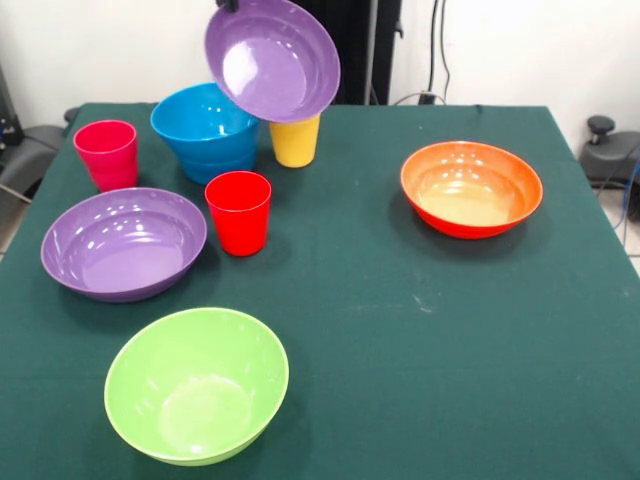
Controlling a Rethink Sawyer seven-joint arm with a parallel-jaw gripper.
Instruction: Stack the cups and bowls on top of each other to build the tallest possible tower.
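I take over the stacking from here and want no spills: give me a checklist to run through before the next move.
1. Lifted purple bowl held up off the table, tilted: ok.
2. Gripper hold on its rim: cannot tell, only its tip shows at the top edge.
3. Blue bowl upright, open for nesting: ok.
4. Yellow cup partly under the lifted bowl, close to its path: not ok.
5. Red cup upright: ok.
6. Any tower started: not ok, other bowls stand apart.
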